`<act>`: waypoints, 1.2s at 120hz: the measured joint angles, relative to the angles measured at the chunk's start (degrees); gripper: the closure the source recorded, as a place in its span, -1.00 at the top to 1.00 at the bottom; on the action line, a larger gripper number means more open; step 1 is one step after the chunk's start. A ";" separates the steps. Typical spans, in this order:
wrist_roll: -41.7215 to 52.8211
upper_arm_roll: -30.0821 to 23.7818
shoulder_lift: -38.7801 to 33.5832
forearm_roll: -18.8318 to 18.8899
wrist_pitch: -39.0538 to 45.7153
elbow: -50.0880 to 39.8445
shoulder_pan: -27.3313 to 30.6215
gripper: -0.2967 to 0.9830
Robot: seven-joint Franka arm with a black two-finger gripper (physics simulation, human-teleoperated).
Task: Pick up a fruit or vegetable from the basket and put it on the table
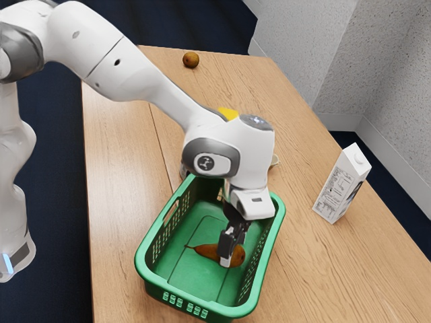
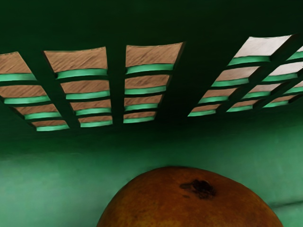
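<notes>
- Inside the green basket (image 1: 195, 296), near end, my pincer (image 1: 231, 257) is at the pear (image 1: 209, 252).
- Opening and hold: I cannot tell.
- Best squeeze squarely, then lift straight up.

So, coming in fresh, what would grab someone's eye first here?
The big green basket on the wooden table, with the gripper reaching down into it at a brownish pear. Next, the white carton standing toward the exterior view's right.
</notes>
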 joint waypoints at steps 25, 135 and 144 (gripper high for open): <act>0.20 0.02 1.46 -0.89 1.35 -0.18 -0.13 0.53; -4.81 -0.34 -2.14 17.54 3.25 26.66 -0.96 -0.04; -4.64 -0.35 2.27 19.94 3.29 33.46 -3.02 -0.05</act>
